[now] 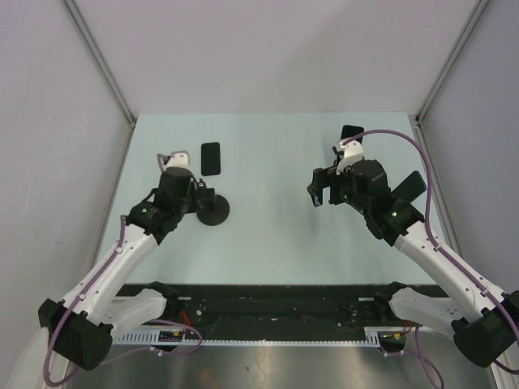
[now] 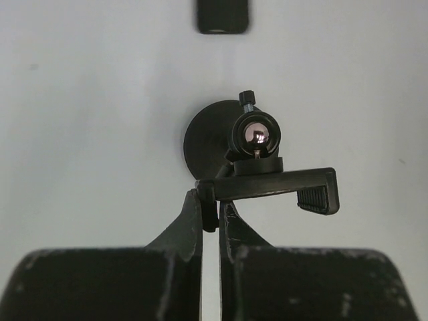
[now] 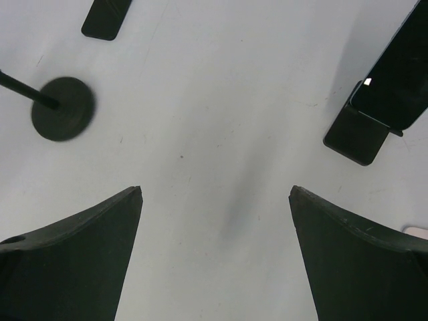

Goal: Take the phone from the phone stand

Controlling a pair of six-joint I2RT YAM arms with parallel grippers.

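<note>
Black plastic of the phone stand [image 2: 249,164] is pinched by the left gripper [image 2: 210,208], whose two fingers are pressed together on the far left end of the clamp bar [image 2: 274,180], with almost no gap between them. I judge this hold to be the main risk: it catches only the tip of the bar, away from the round base [image 2: 204,140]. Any pull or lift could therefore turn the head around the ball joint [image 2: 256,134] instead of moving the whole stand, or the bar could slip out from the fingers. If the arm pushes forward, the stand may tip or slide toward the phone [image 2: 223,17], which lies flat on the table [image 1: 268,243] just beyond the base, and it could knock or cover it. The clamp itself carries nothing, so it seems to me that this phone is already out of the stand. It is apart from the left gripper, on the far side of the base, and nothing touches it. The right gripper [image 3: 215,194] hangs over the table with its fingers spread wide and holds nothing. Near it, on the right side, a second dark phone [image 3: 398,73] leans on a wedge holder [image 3: 354,137]. I cannot tell if that one is also meant by the task, and the wide right fingers could bump it if they swing that way.
</note>
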